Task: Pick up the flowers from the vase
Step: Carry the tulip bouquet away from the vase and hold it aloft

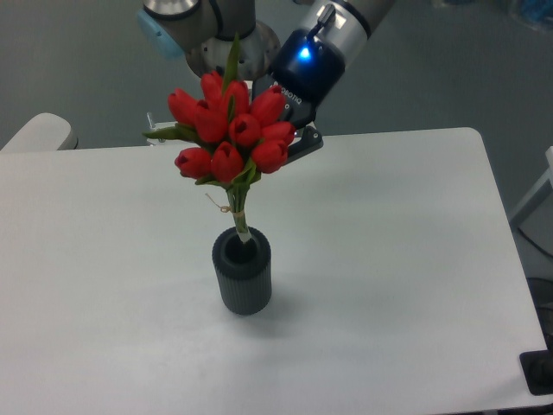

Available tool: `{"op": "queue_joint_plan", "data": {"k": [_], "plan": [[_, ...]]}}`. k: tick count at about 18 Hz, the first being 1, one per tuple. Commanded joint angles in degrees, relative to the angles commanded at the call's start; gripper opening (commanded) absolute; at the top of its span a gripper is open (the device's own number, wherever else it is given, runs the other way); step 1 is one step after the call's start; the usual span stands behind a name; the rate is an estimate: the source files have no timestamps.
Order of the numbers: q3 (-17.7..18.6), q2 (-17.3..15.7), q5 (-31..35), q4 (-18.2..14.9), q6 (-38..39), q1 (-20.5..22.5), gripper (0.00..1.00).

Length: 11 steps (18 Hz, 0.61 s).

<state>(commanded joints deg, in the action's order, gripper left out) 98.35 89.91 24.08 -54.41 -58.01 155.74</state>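
Observation:
The flowers (229,134) are a tight bunch of red tulip buds with green leaves, held in the air above the vase. Their tied green stems (239,216) hang down, and the tips still reach into the vase's mouth. The vase (242,277) is a small dark grey ribbed cylinder standing upright on the white table. My gripper (278,145) comes in from the upper right behind the bunch and is shut on the flowers. One finger (304,143) shows at the right of the buds; the other is hidden behind them.
The white table (389,259) spreads around the vase, with its right edge near the frame's right side. The robot's base (226,43) stands behind the table at the top. A pale rounded object (34,131) sits at the far left edge.

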Motion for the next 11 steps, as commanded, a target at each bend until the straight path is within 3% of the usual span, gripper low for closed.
{"op": "queue_joint_plan", "data": {"k": [2,11], "plan": [[-0.88,0.96,0.09,0.0,-0.44,1.58,0.31],[-12.12,16.86,1.05,0.62,-1.41,5.36,0.31]]}}
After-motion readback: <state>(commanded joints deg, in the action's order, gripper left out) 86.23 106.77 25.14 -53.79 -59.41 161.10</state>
